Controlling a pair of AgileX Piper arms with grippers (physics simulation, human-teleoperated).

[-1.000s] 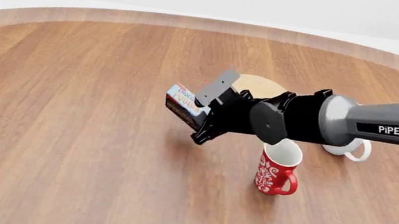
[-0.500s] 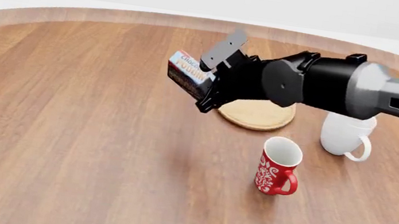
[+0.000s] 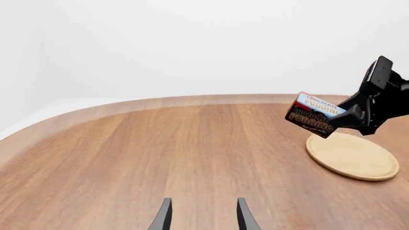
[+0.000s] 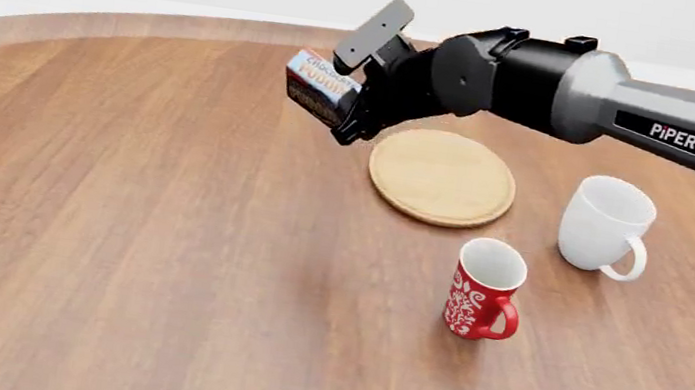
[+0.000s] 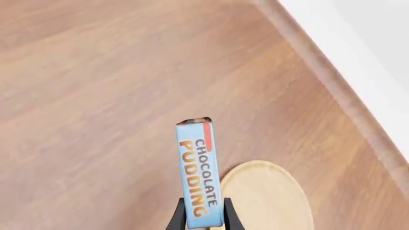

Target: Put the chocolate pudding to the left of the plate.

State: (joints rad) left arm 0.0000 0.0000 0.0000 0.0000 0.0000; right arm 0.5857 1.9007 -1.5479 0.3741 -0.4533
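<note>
the table (image 4: 121, 175) is smooth brown wood with long grain and a curved far edge. the plate (image 4: 442, 177) is a flat round disc of pale wood with a low rim. a glossy white mug (image 4: 604, 227) stands to its right, and a red mug (image 4: 484, 290) with white swirls stands nearer the camera.

the chocolate pudding (image 4: 318, 88) is a small flat-sided cardboard box, light blue on its lettered face and dark brown on the side. it is held up in the air, clear of the table, above the plate's far left edge. its long axis runs straight out from the right gripper (image 5: 200, 216), in line with the fingers.

the two thin black fingers (image 5: 174, 219) are clamped on the box's near end, one on each broad side.

the left gripper (image 3: 200, 216) hangs low over bare wood, fingers apart, holding nothing.
</note>
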